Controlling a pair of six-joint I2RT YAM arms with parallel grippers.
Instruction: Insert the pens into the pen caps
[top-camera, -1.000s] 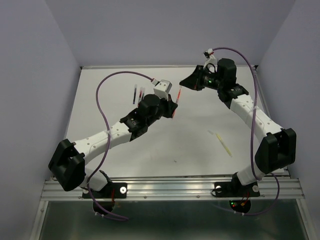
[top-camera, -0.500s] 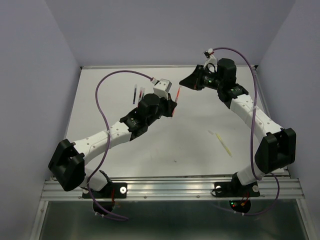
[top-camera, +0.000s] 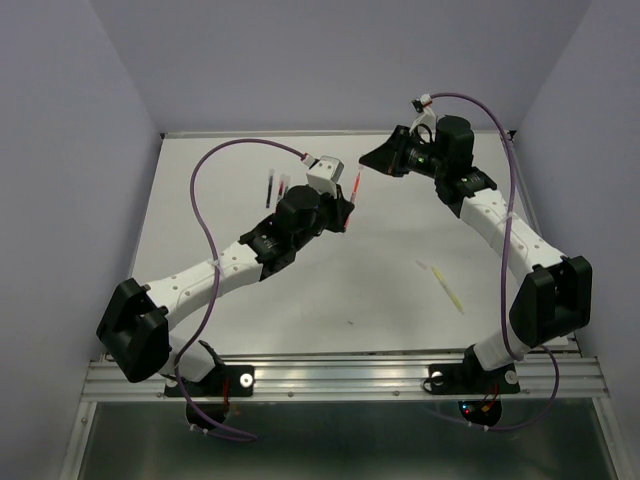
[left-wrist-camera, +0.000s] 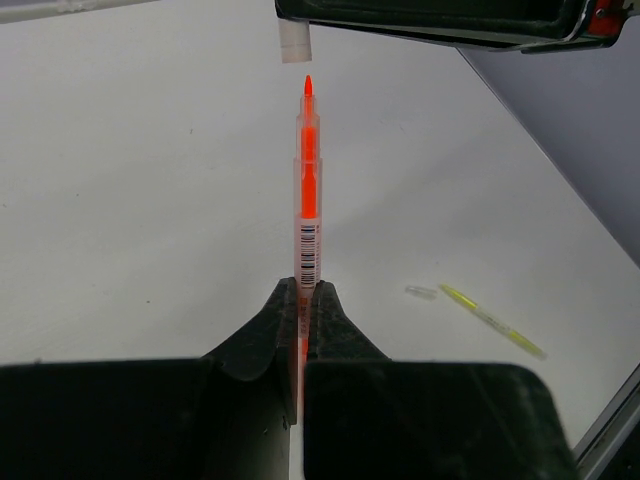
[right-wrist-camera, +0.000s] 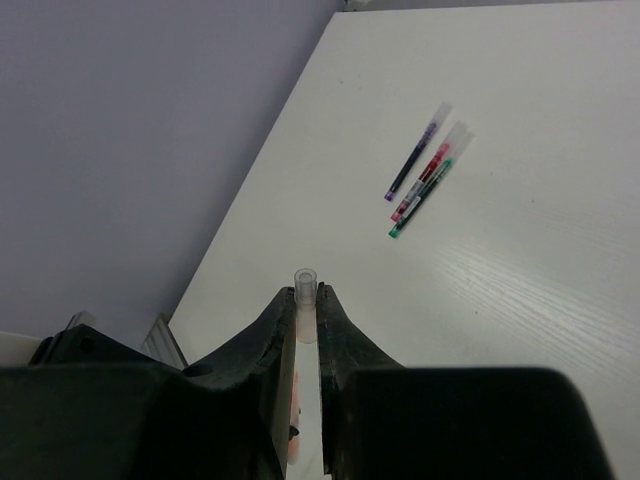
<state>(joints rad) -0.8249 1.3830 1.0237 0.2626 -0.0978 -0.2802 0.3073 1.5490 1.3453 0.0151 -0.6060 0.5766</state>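
Note:
My left gripper (top-camera: 345, 212) is shut on the orange pen (top-camera: 356, 186) and holds it above the table, tip towards the right gripper (top-camera: 368, 160). In the left wrist view the pen (left-wrist-camera: 307, 190) rises from my gripper (left-wrist-camera: 307, 290), and its tip stands just below a pale cap (left-wrist-camera: 294, 42), slightly to the right of it. The right gripper (right-wrist-camera: 306, 297) is shut on that see-through cap (right-wrist-camera: 305, 283), open end outward. A pale yellow pen (top-camera: 448, 290) and a loose cap (top-camera: 422, 265) lie on the table at the right.
The dark blue pen (right-wrist-camera: 418, 165), dark red pen (right-wrist-camera: 430, 170) and green pen (right-wrist-camera: 425, 195) lie side by side at the back left of the white table (top-camera: 300, 290), each with a pale see-through end. They also show in the top view (top-camera: 280, 187). Walls enclose the table.
My left gripper has barely moved the orange pen, and its tip is in about the same place by the cap in the right gripper. The right arm has barely moved.

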